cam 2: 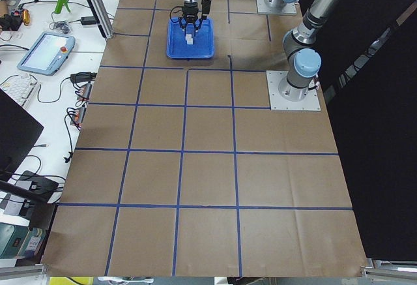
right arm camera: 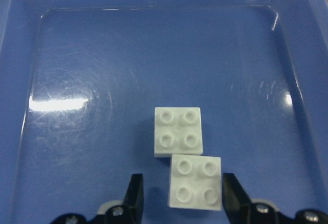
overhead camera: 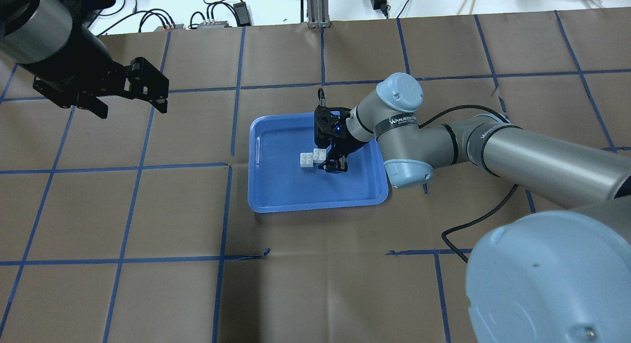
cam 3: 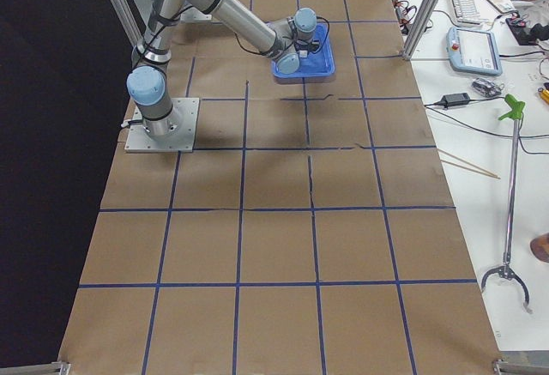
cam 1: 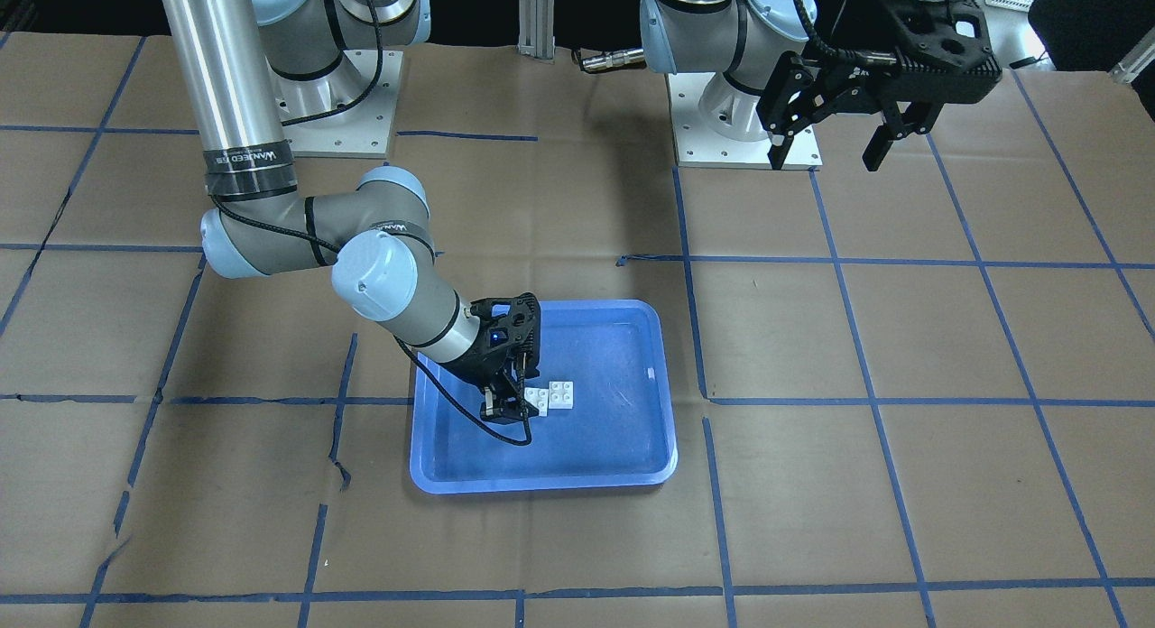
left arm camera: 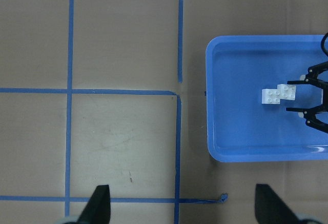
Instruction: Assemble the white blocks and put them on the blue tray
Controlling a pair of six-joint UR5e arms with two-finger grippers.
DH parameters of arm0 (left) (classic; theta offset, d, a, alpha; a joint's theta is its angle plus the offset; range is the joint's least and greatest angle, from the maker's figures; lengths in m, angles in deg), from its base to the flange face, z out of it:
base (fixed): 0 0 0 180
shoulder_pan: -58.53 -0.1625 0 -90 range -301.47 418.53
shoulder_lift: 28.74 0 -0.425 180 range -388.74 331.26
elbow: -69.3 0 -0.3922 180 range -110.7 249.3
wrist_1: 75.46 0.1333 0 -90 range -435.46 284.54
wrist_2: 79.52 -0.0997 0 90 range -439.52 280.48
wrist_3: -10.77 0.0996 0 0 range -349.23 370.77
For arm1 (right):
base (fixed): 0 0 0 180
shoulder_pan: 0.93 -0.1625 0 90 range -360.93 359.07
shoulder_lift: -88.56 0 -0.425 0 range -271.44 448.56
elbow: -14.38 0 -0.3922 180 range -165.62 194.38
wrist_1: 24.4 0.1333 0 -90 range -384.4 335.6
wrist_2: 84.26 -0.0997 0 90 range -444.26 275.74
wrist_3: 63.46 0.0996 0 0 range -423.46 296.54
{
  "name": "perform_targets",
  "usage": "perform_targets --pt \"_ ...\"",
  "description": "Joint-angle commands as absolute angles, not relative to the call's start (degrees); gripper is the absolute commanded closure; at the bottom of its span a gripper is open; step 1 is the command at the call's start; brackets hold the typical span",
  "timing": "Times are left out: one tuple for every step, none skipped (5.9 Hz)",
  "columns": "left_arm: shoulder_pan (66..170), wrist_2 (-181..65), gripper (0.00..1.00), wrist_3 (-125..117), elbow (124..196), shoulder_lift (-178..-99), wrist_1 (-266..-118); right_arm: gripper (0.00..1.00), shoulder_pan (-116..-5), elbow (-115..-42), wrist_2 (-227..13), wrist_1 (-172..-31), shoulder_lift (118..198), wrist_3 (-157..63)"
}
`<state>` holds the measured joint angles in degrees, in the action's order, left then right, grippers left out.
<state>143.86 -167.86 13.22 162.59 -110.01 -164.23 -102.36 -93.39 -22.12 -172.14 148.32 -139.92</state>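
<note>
**Right pincer straddles the white blocks on the blue tray**

Both white blocks [overhead camera: 307,159] lie inside the blue tray [overhead camera: 296,195], roughly mid-floor and a bit towards the side where the right arm comes in. Their studs face up. They sit side by side, slightly offset, touching. From the right wrist camera, the one closer to the pincer looks as if it overlaps an edge of the other, though I can't say for certain that they are clipped together.

The right gripper [overhead camera: 331,164] is down low in the tray, angled in over its rim. Its fingers [right arm camera: 134,198] are spread apart, one on either side of the closer block. There is a clear gap on one side, and the other finger is just beside the block's edge. It isn't pinching anything.

The left gripper [overhead camera: 129,106] hangs up in the air, well apart from the tray, over the brown paper-covered table [overhead camera: 148,210] with its blue tape grid. Its fingers are spread wide with nothing between them, and its wrist camera looks down on the tray from off to one side.
</note>
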Motion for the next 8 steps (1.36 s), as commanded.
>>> perform_targets --pt "144.22 -167.07 0.01 13.66 162.9 -110.3 -164.85 0.39 -102.36 -93.46 -22.12 -172.14 148.32 -139.92" --pt "144.23 -167.15 0.01 15.84 162.64 -109.95 -165.72 0.38 -102.36 -93.46 -22.12 -172.14 148.32 -139.84" --pt "143.7 -167.76 0.01 16.3 161.6 -110.38 -165.29 0.04 -102.27 -93.2 -22.03 -172.05 148.41 -138.88" --pt "143.53 -167.94 0.0 16.3 162.37 -109.86 -164.94 0.0 -102.18 -92.33 -21.68 -171.79 148.84 -135.82" --pt "143.52 -167.94 0.01 16.48 162.81 -109.86 -165.2 0.0 -102.09 -91.62 -21.07 -169.27 150.68 -135.62" --pt "143.52 -168.03 0.0 16.56 162.29 -109.95 -165.28 0.0 -101.66 -90.14 -20.89 -161.32 153.57 -134.49" --pt "143.35 -167.94 0.01 16.48 161.94 -110.03 -165.2 0.0 -101.22 -87.25 -18.8 -152.28 156.47 -132.3" --pt "143.17 -168.03 0.01 16.48 161.76 -109.95 -165.28 0.0 -100.17 -84.18 -13.03 -146.8 158.84 -126.01"
